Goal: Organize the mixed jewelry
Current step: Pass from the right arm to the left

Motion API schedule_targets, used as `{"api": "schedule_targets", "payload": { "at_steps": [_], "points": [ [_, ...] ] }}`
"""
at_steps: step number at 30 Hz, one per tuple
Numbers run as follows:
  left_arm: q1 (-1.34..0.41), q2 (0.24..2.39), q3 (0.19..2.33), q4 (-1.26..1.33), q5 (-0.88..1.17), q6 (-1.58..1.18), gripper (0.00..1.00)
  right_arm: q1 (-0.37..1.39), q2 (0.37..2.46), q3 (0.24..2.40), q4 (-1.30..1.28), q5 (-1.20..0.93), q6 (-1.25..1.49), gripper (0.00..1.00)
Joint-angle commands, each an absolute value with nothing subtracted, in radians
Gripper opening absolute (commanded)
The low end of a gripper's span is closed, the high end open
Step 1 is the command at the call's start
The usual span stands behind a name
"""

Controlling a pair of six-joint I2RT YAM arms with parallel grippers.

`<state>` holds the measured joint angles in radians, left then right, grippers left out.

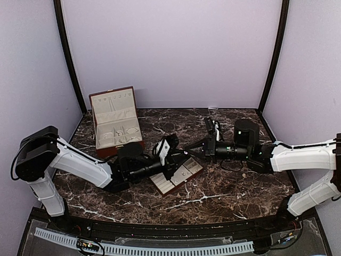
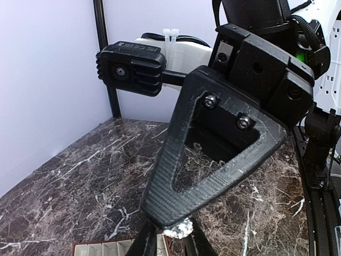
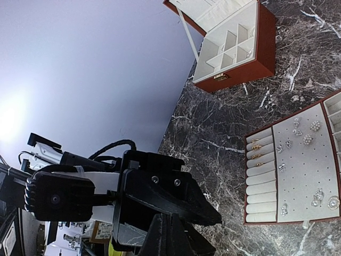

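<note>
Jewelry piece [image 2: 178,230] sits pinched in right tool.

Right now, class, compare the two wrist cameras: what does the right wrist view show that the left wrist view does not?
Only the right wrist view: the open box with cream compartments, and the studs and rings laid out on the tray. Only the left wrist view: a small silvery piece at the bottom of the picture. Both share the dark marble table, the pale wall and the tray, though the left wrist view catches only a corner of it.
</note>
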<state>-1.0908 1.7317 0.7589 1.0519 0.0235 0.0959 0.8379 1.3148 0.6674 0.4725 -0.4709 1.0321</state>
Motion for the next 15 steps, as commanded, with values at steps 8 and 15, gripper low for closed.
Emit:
{"api": "schedule_targets", "payload": {
  "at_steps": [8, 15],
  "points": [
    [-1.104, 1.722, 0.768, 1.11, -0.022, 0.117, 0.07, 0.845, 1.322, 0.677, 0.523, -0.464, 1.049, 0.0],
    [-1.111, 1.711, 0.752, 1.13, -0.031, 0.131, 0.0, 0.846, 1.319, 0.665, 0.524, -0.443, 1.056, 0.0]
  ]
}}
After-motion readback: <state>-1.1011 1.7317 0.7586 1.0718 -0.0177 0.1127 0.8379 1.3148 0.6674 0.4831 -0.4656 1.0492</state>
